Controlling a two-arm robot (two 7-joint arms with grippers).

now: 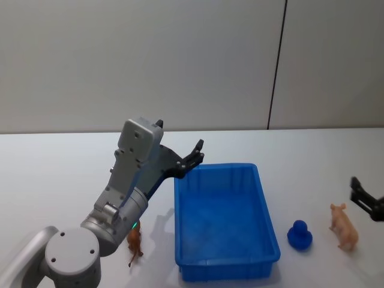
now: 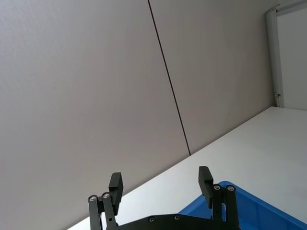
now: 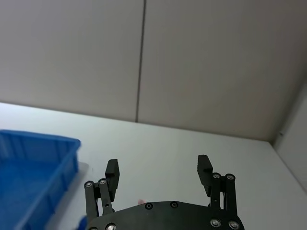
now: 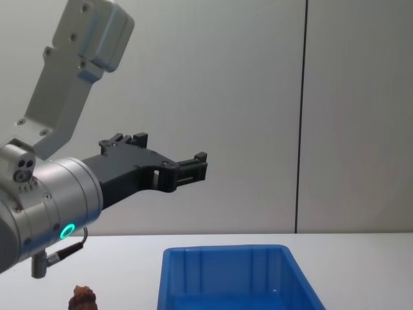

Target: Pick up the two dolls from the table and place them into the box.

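A dark reddish-brown doll [image 1: 135,242] stands on the white table [image 1: 54,174] just left of the blue box [image 1: 225,263], partly behind my left arm. Its head also shows low in the chest view, doll [image 4: 82,297]. A pale pinkish-tan doll [image 1: 344,226] stands on the table right of the box. My left gripper [image 1: 195,156] hangs open and empty in the air over the box's far left corner; it also shows as left gripper [image 2: 160,182] and left gripper [image 4: 195,166]. My right gripper [image 1: 366,198] is open, just right of and behind the tan doll, also right gripper [image 3: 158,168].
A small blue toy [image 1: 299,235] sits on the table between the box and the tan doll. The box [image 4: 226,274] looks empty inside; its rim also shows as box [image 2: 249,211] and box [image 3: 33,143]. A grey wall stands behind the table.
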